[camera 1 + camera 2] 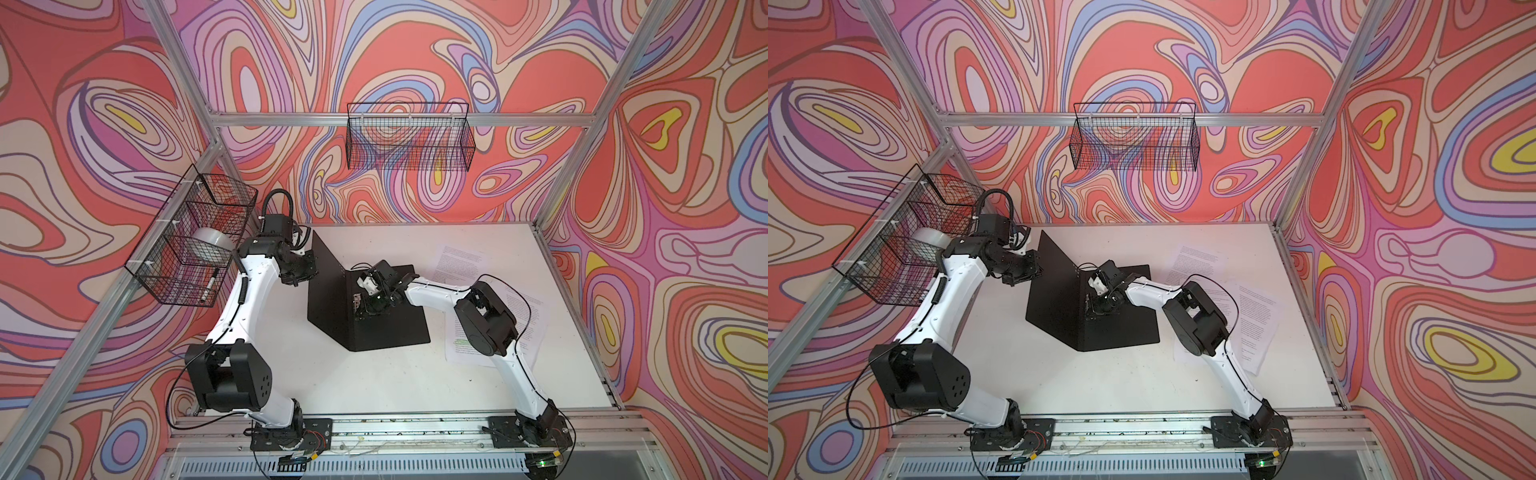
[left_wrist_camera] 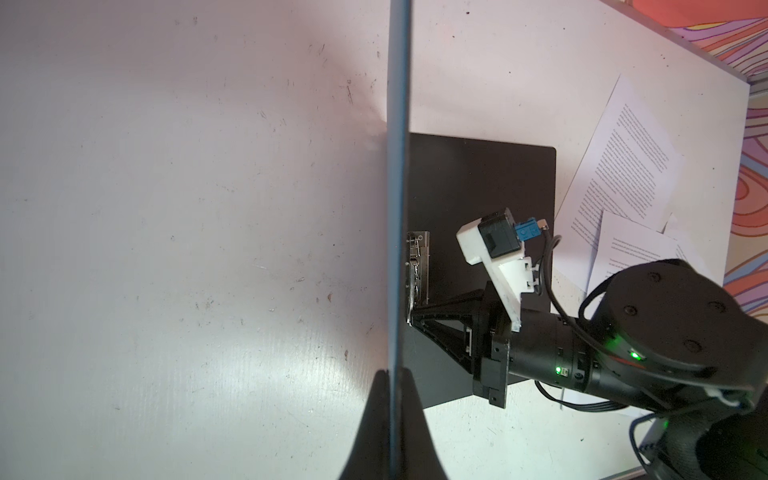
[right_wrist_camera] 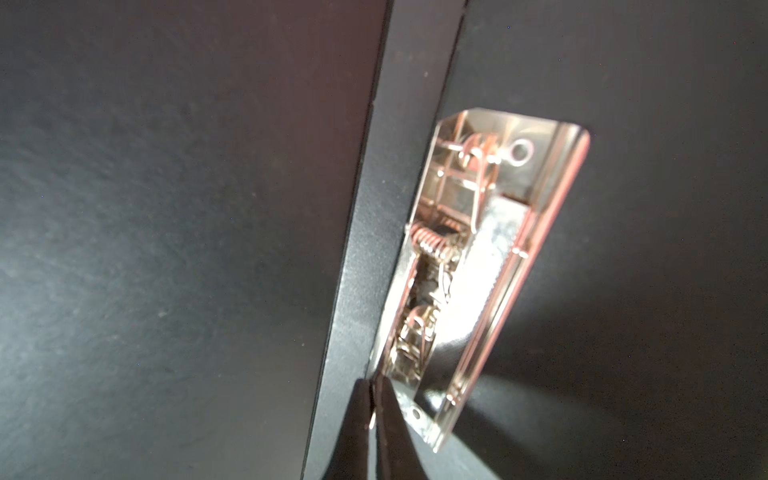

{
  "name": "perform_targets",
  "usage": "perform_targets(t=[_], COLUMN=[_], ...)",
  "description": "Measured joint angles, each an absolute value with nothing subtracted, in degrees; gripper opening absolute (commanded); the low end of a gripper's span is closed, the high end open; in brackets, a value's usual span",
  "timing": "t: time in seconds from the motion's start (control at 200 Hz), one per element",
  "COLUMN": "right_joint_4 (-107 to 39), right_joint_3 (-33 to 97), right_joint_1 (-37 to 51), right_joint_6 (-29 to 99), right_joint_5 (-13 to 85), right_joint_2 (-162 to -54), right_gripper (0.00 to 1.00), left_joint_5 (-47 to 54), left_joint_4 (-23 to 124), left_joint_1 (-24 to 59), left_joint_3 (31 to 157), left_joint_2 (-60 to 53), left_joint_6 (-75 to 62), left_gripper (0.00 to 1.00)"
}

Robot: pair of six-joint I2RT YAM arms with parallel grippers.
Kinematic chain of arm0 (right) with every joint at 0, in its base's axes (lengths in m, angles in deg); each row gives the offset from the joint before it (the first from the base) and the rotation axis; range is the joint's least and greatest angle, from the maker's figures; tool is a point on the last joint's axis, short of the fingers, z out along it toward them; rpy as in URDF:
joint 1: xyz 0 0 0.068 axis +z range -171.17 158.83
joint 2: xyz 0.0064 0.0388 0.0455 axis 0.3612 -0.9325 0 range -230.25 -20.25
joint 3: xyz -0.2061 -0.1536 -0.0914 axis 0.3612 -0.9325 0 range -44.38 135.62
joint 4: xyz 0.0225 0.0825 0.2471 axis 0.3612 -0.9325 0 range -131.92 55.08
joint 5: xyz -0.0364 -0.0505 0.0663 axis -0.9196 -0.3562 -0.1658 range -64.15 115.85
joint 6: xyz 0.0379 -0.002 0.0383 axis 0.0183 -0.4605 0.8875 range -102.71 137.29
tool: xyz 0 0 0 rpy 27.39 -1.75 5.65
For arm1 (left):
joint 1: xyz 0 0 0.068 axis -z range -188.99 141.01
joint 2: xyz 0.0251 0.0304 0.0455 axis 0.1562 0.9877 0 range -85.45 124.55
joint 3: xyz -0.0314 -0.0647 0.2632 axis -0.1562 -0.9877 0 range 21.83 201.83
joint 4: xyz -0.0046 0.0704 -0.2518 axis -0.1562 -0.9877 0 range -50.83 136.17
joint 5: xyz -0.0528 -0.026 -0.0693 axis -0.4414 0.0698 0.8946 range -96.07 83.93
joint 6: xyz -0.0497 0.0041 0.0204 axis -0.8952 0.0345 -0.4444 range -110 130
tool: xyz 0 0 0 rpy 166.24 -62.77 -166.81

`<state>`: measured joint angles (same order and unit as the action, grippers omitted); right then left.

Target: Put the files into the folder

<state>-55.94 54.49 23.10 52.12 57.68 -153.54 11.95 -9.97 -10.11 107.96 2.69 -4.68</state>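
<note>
Folder (image 1: 386,328) lies open on the table (image 1: 374,386), black inside showing, one cover flat and the other raised upright with its free edge clamped in the left gripper (image 2: 392,374). The right gripper (image 3: 372,384) has its tips pressed together at one end of the spine clip (image 3: 490,257); whether they pinch it cannot be told. The files (image 1: 461,262) lie loose beside the flat cover, on the right arm's side.
</note>
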Motion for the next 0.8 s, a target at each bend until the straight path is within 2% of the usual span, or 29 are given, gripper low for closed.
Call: perform_targets(t=[0.801], right_joint_4=[-62.32], right_joint_3=[57.53], right_joint_1=[23.19], right_joint_6=[46.83], right_joint_5=[54.78], right_joint_2=[-154.22], right_gripper=[0.00], left_joint_5=[11.38], left_joint_4=[-11.07], left_joint_1=[-10.11], left_joint_3=[107.96], left_joint_2=[2.69], left_joint_6=[-4.63], left_gripper=[0.00])
